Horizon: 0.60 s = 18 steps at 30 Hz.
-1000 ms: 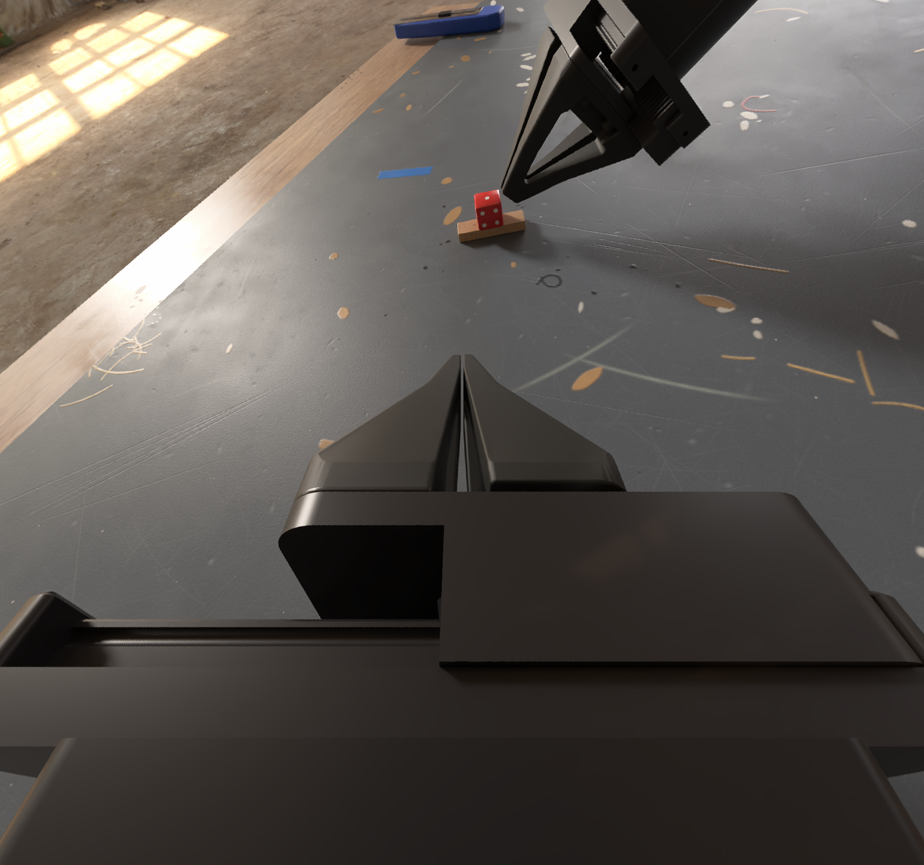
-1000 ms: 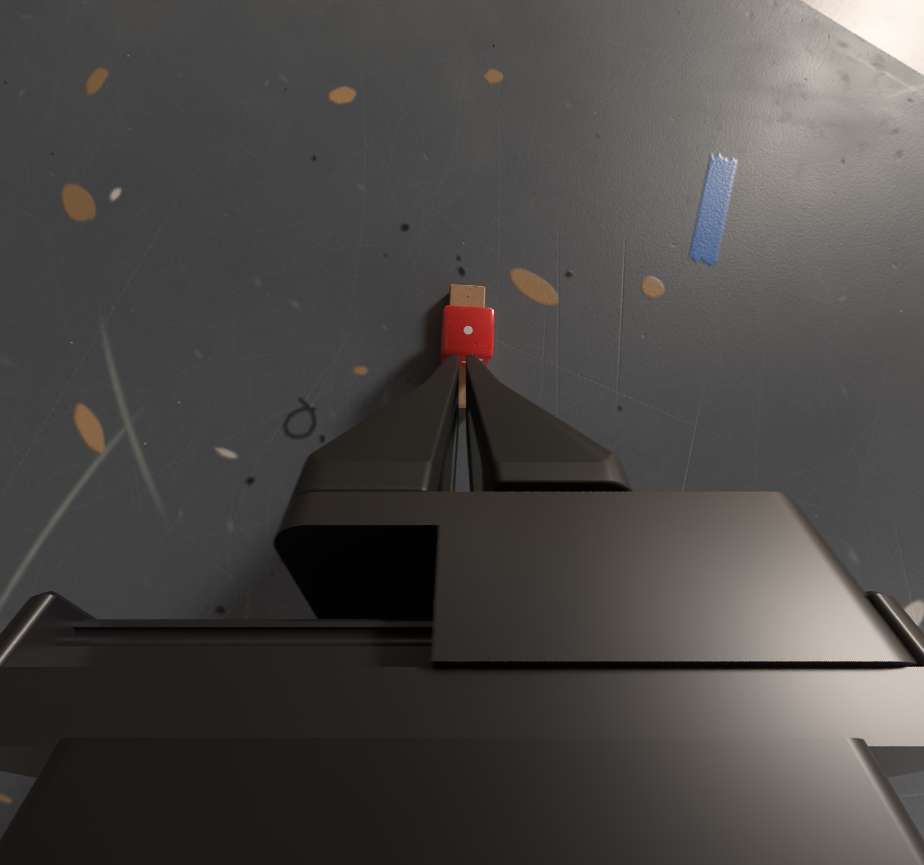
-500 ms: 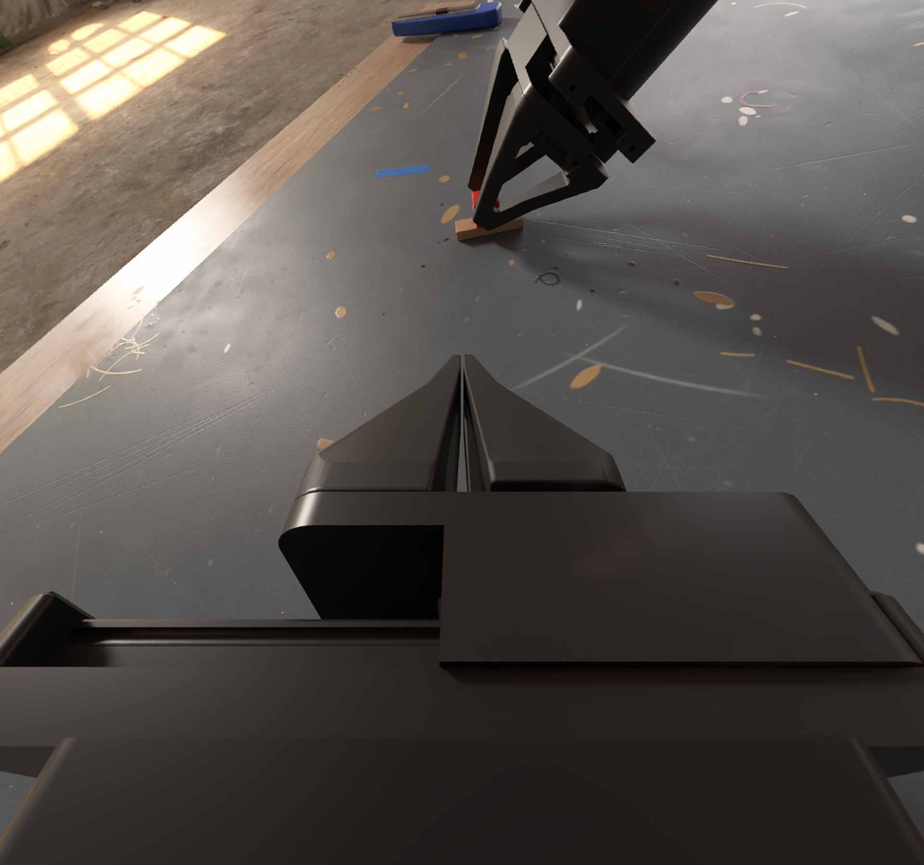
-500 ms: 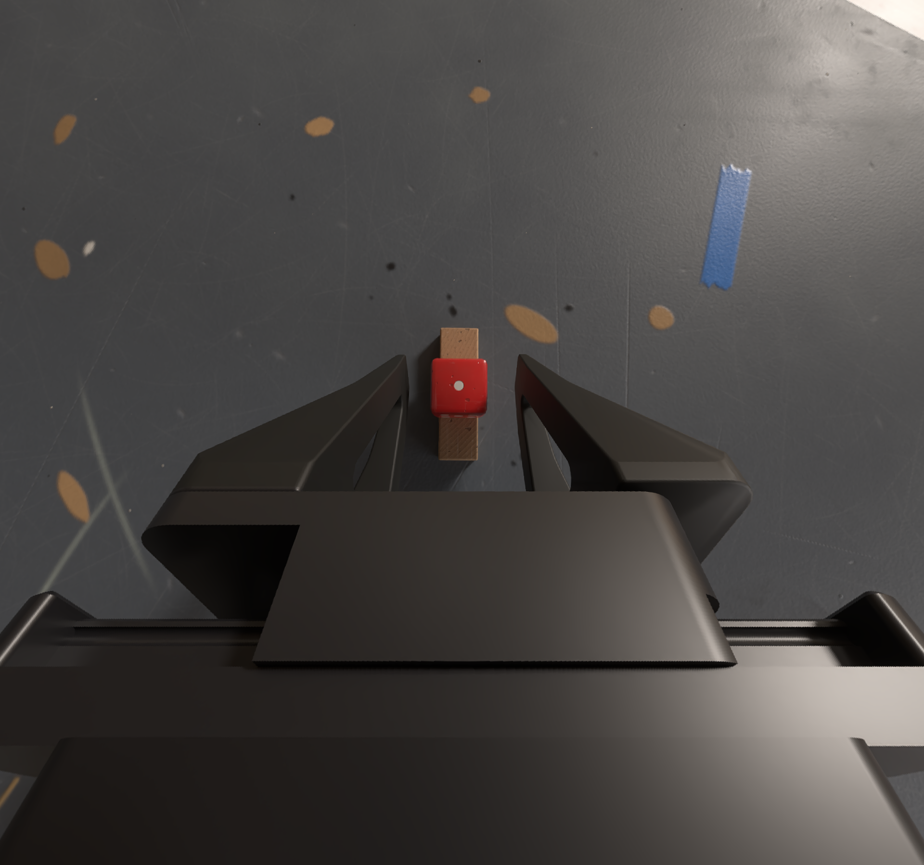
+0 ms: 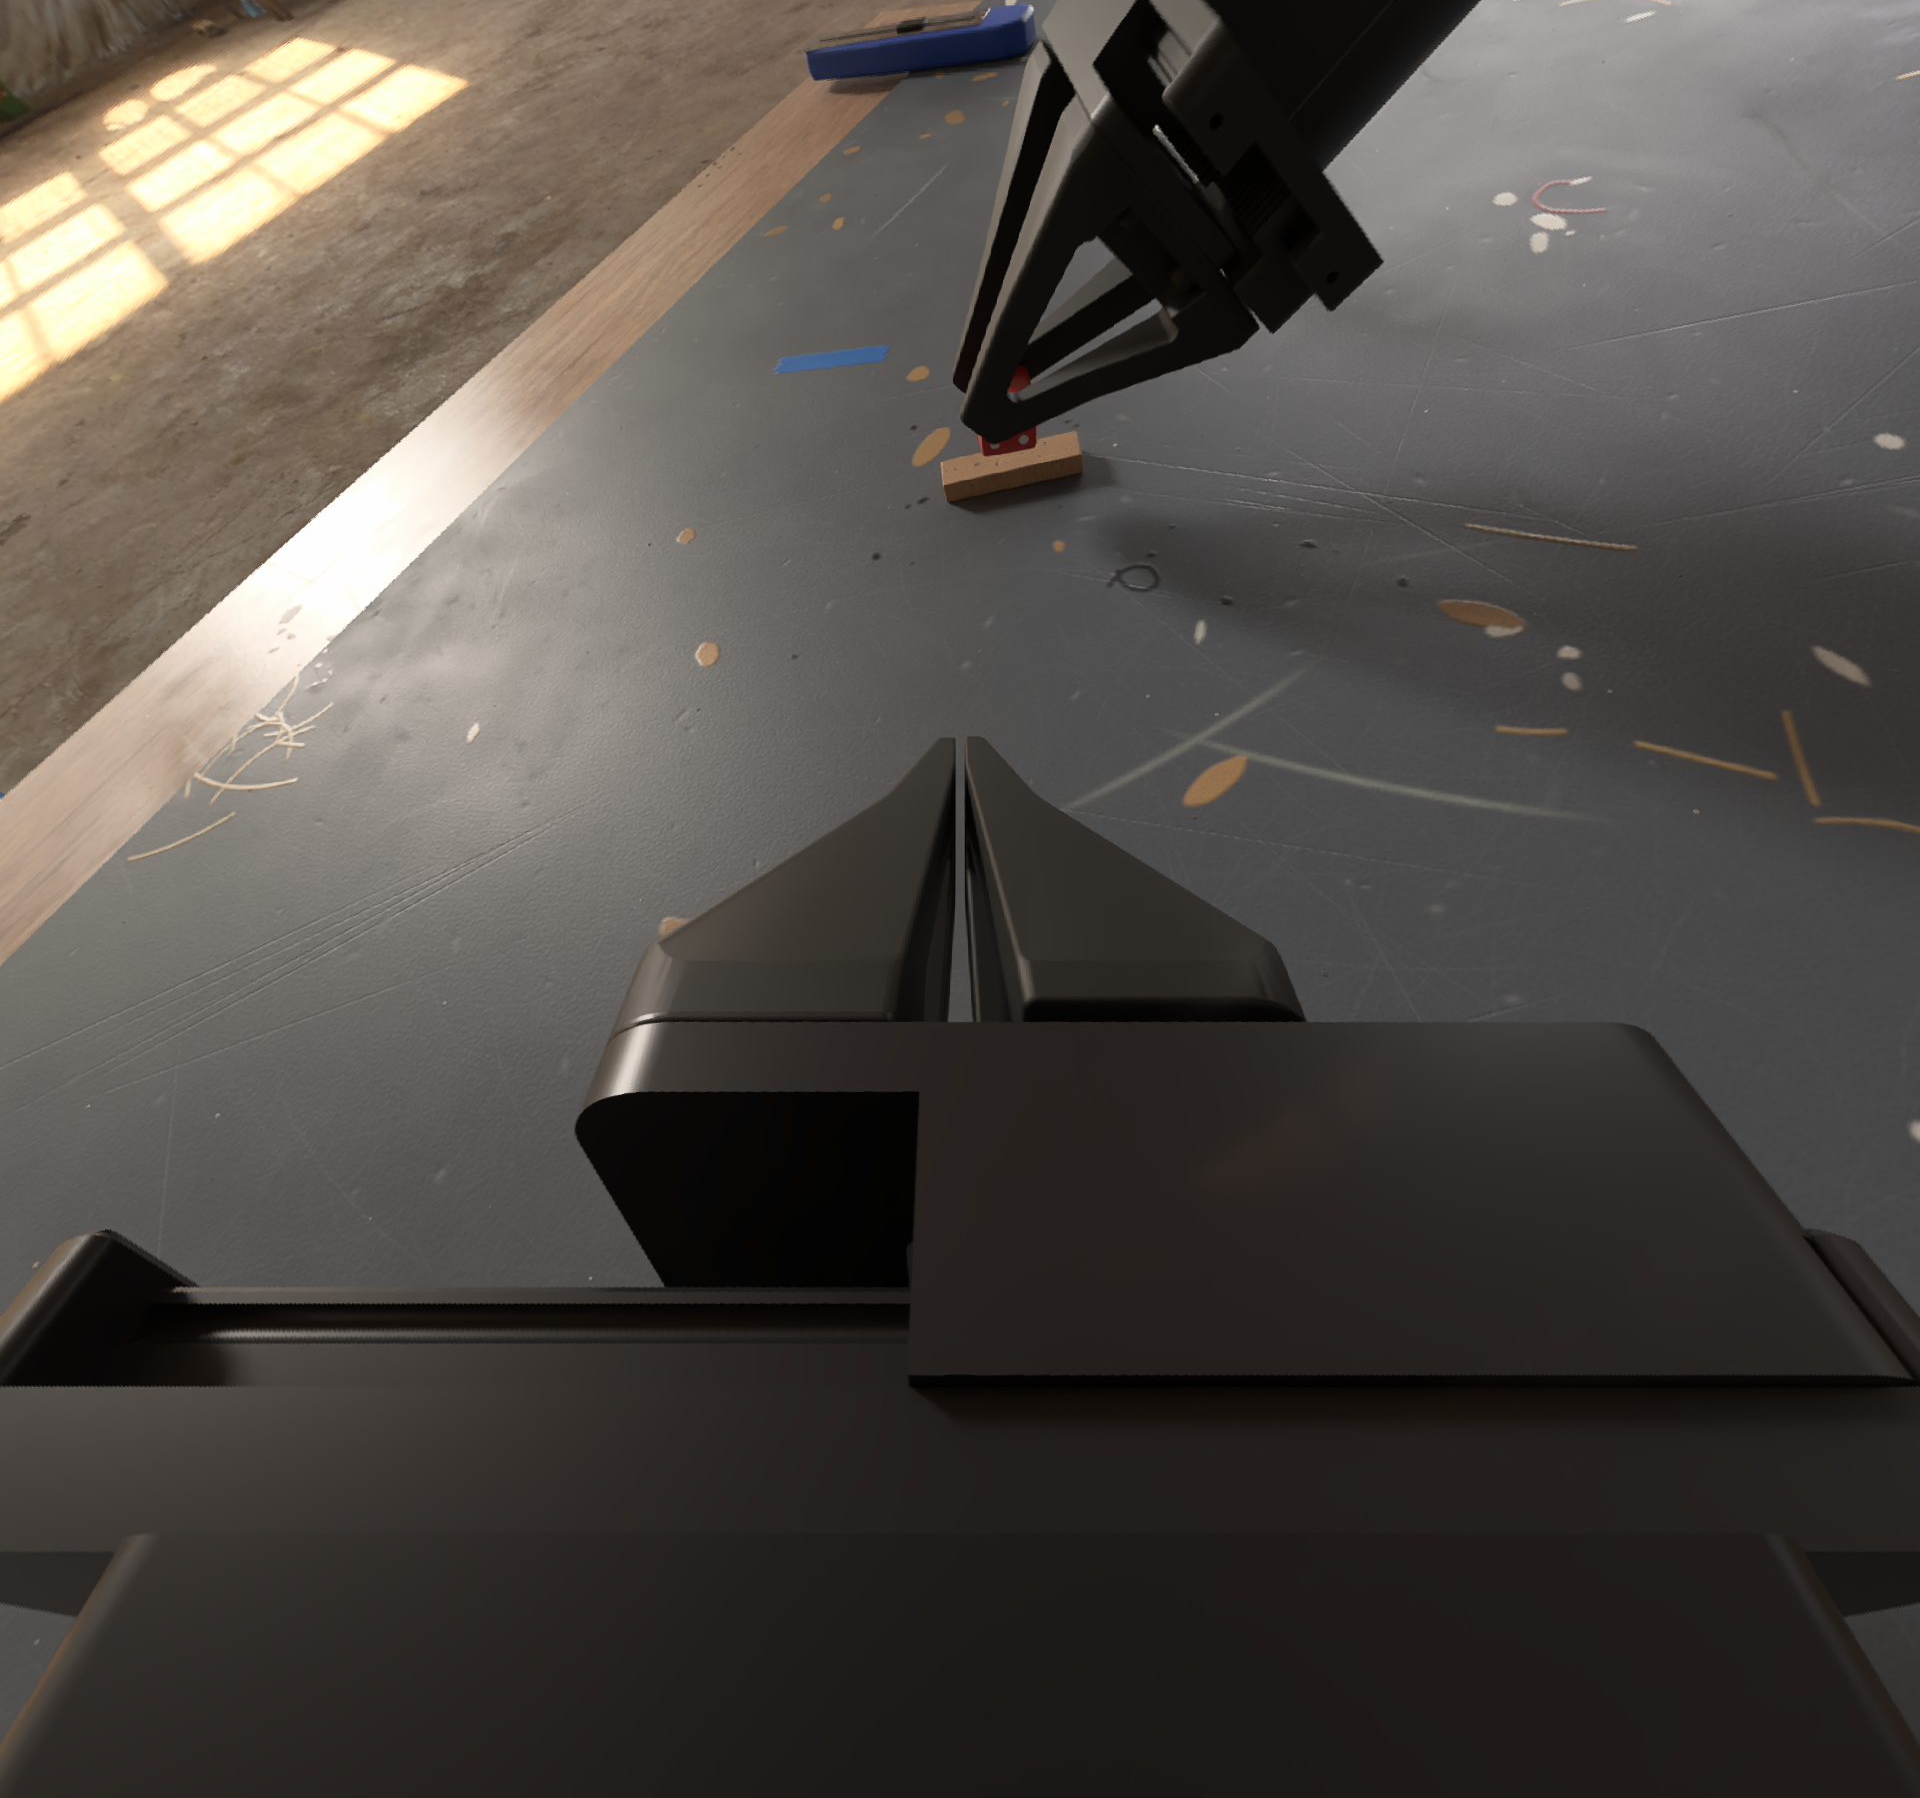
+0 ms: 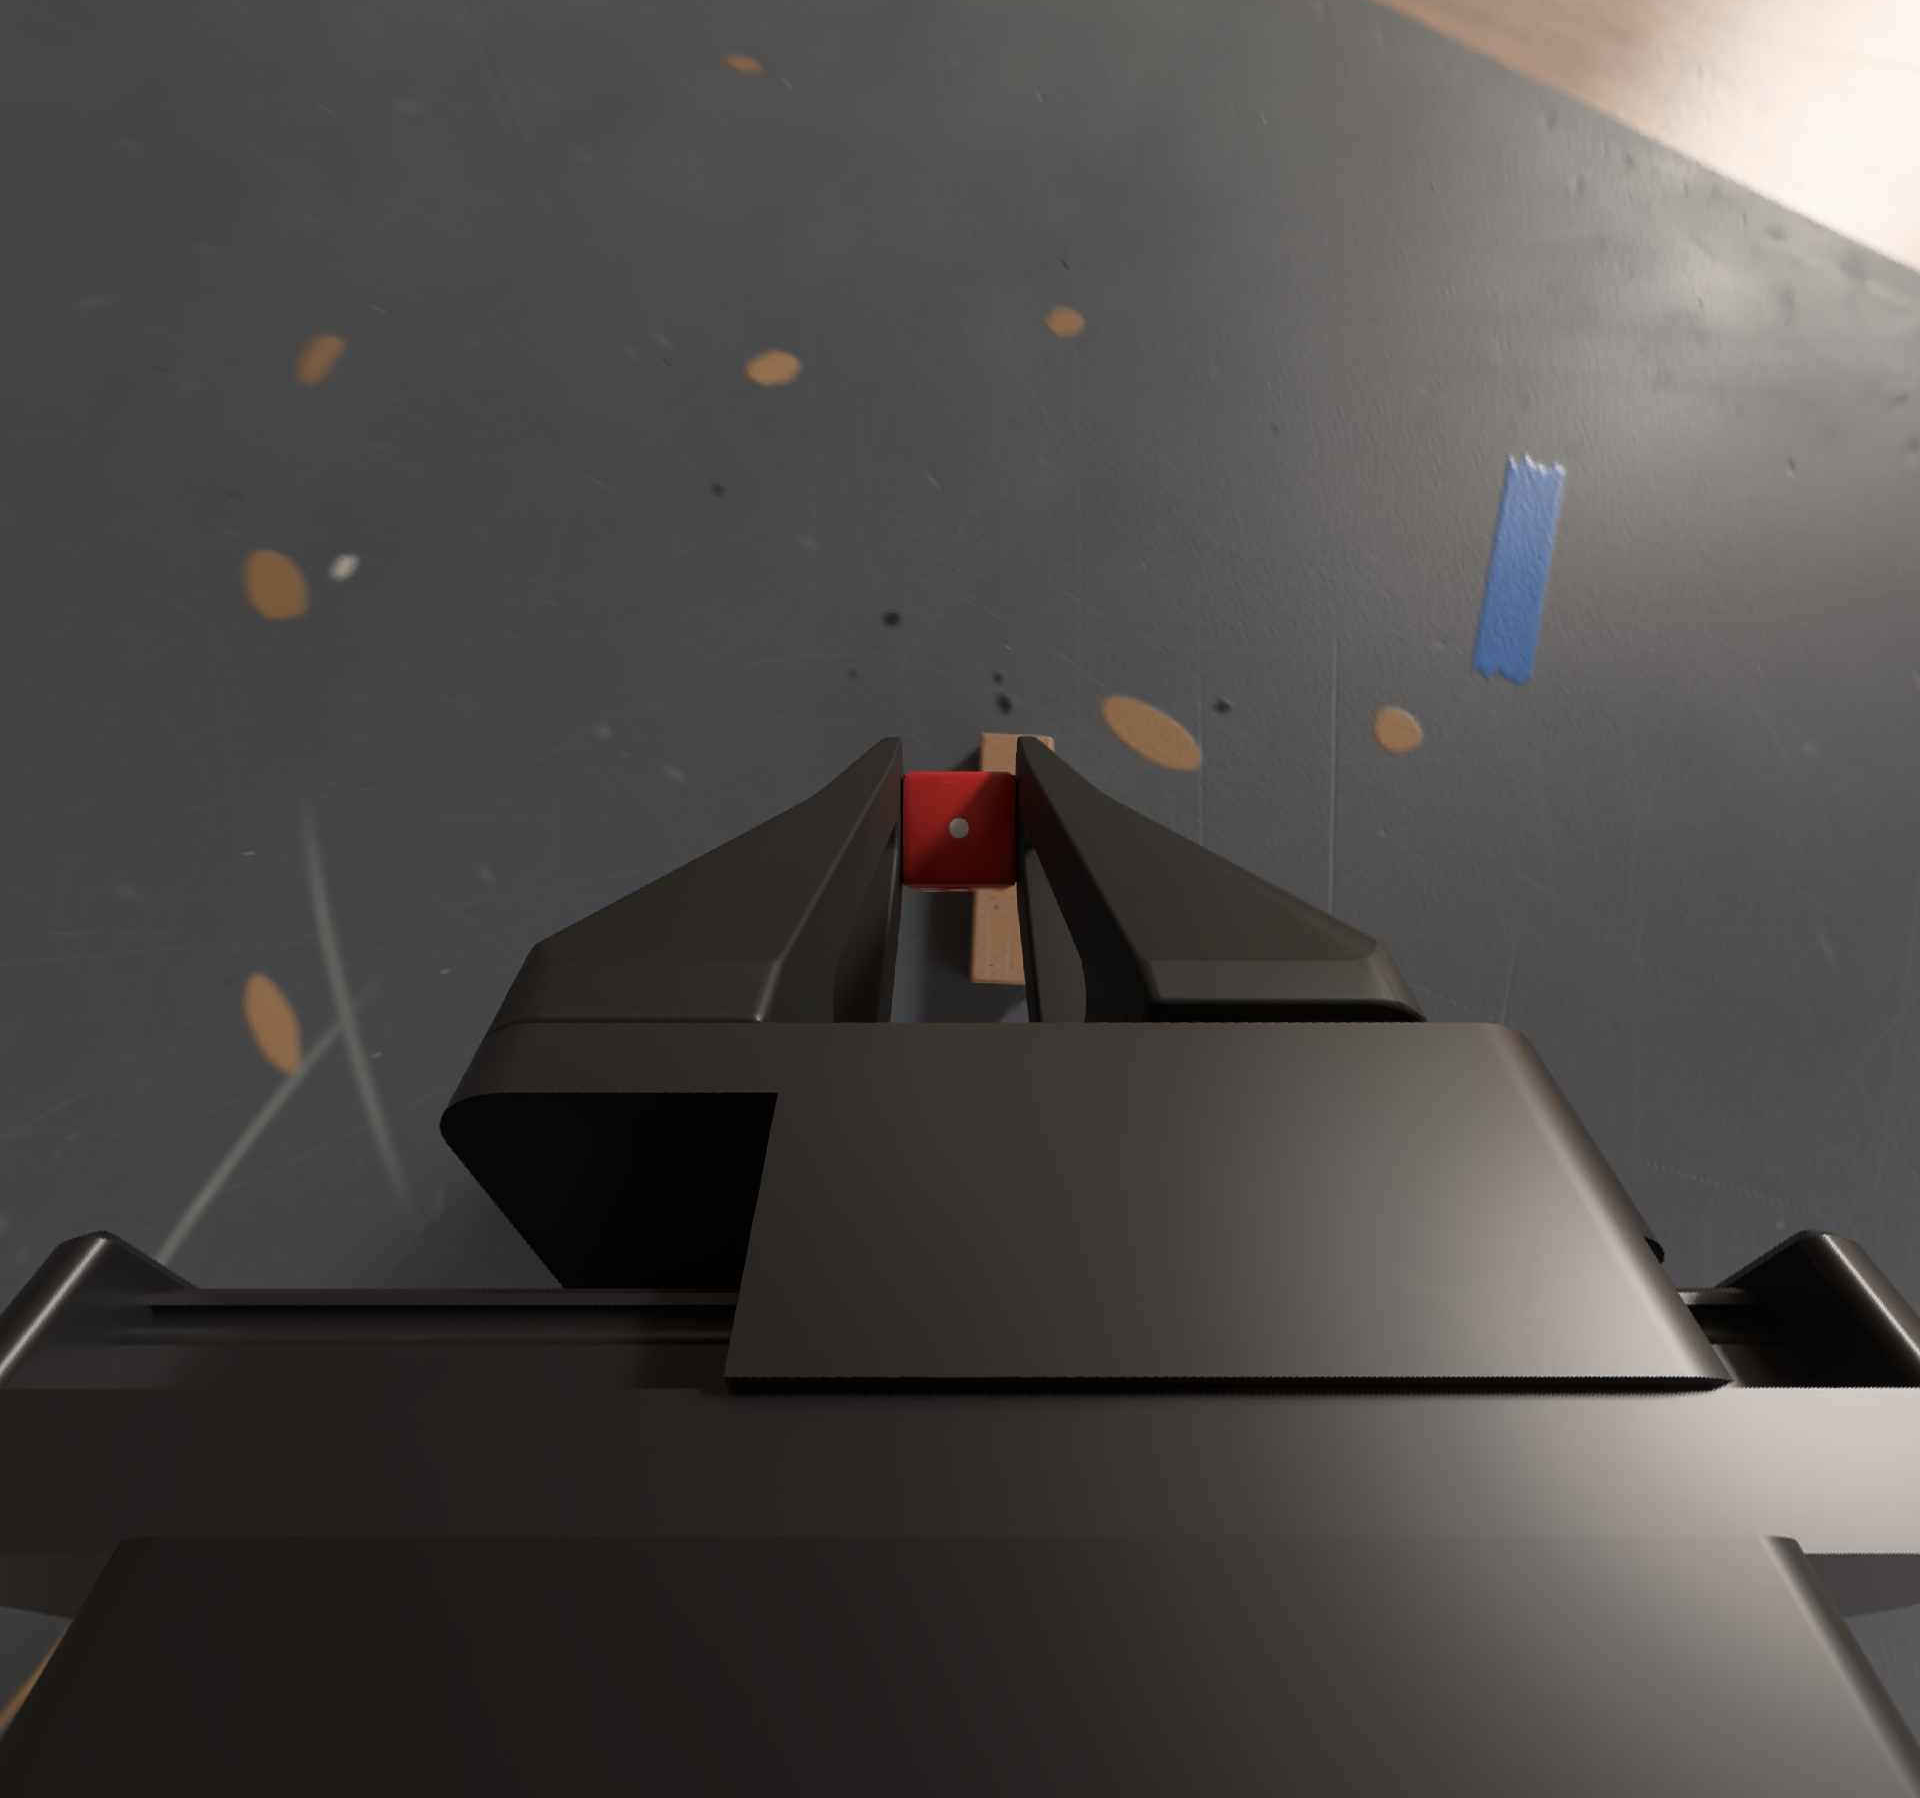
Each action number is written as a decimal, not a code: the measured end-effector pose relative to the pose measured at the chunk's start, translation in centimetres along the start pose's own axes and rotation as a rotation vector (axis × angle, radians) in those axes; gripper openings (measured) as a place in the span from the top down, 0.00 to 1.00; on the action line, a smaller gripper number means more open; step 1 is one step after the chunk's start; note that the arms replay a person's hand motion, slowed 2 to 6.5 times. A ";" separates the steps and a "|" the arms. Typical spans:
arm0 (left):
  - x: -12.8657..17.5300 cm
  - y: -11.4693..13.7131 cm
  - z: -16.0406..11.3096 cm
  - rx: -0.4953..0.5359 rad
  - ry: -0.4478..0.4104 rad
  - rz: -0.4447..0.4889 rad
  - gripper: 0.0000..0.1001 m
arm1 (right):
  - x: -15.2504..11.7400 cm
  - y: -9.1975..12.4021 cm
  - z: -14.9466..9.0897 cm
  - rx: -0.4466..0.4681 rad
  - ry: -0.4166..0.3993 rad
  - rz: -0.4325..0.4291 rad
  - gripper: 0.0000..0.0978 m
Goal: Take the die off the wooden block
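The red die (image 6: 956,829) is clamped between the fingers of my right gripper (image 6: 958,761), which is shut on it. The wooden block (image 6: 995,938) lies flat on the grey table just below, showing off to the right of the die. In the left wrist view the right gripper (image 5: 987,423) comes down from the upper right, with a bit of the die (image 5: 1006,442) showing at its tips right above the block (image 5: 1011,479). I cannot tell whether the die still touches the block. My left gripper (image 5: 961,746) is shut and empty, well short of the block.
A strip of blue tape (image 5: 831,360) is stuck to the table left of the block; it also shows in the right wrist view (image 6: 1519,569). A blue tool (image 5: 920,44) lies at the far table edge. The table's wooden border (image 5: 416,460) runs along the left.
My right gripper opened, came down around the die and then closed on it. The block now shows offset to the right beneath the die. My left gripper has not moved.
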State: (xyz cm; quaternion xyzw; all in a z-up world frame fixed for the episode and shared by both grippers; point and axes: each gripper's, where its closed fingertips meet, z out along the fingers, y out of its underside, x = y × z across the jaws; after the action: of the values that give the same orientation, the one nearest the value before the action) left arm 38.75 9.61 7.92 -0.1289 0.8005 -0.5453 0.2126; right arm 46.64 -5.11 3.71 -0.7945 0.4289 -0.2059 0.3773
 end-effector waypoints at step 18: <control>1.7 0.1 0.4 -0.008 0.060 0.103 0.79 | -11.4 -2.9 -4.2 0.168 -0.677 0.001 0.82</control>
State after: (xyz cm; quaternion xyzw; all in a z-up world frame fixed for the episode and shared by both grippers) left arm 37.43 8.56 7.38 -0.0721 0.8144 -0.5340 0.2157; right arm 39.21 3.63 8.55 -0.7837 0.2616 0.0349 0.5623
